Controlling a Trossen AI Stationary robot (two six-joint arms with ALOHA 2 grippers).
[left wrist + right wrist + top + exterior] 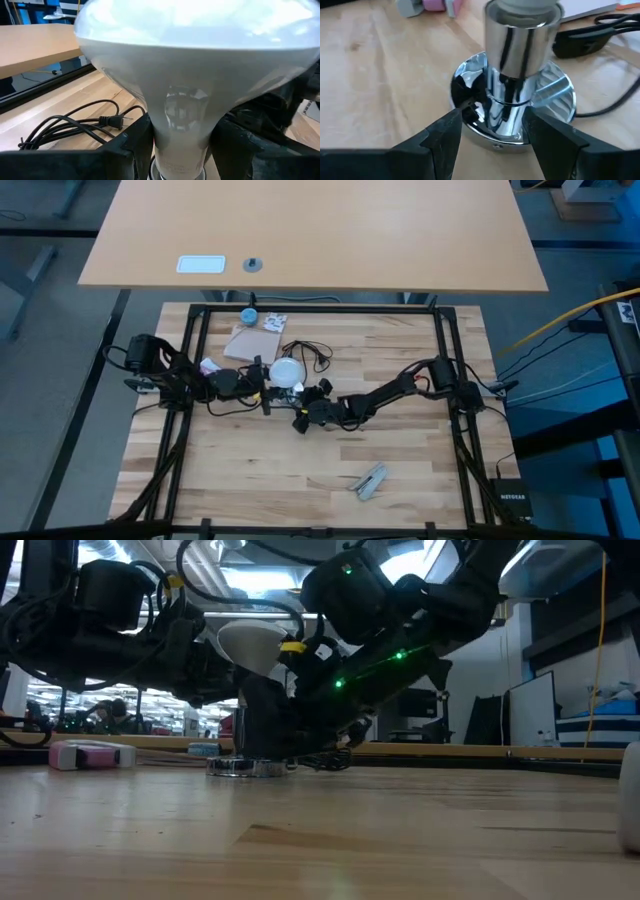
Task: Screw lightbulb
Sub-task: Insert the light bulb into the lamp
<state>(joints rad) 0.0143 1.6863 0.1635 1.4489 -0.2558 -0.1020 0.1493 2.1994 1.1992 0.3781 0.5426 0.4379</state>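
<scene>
The frosted-white lightbulb (pixel 190 60) stands upright, globe up. Its narrow neck goes down into a chrome socket column (pixel 512 45) on a round chrome base (pixel 555 100). My left gripper (pixel 181 150) reaches in from the table's left and is shut on the bulb. My right gripper (pixel 492 132) comes from the table's right, slanting down. It is open, with one finger on either side of the column just above the base, and the left-hand finger stands clear of the column. In the high view the bulb (pixel 287 370) hides the socket. My left gripper pinches the bulb's narrow neck (pixel 165 145) between its two fingers, just below where the globe flares out. The fingers come in level from the table's left and lie across the neck. The bulb stands upright with its lower end in the socket's top.
A black cord with a plug (pixel 75 125) lies coiled behind the socket. A pink-and-white block (pixel 208 366), a brown card (pixel 255 340) and a blue cap (pixel 248 315) lie at the far left. A grey clip (pixel 370 480) lies near the front edge.
</scene>
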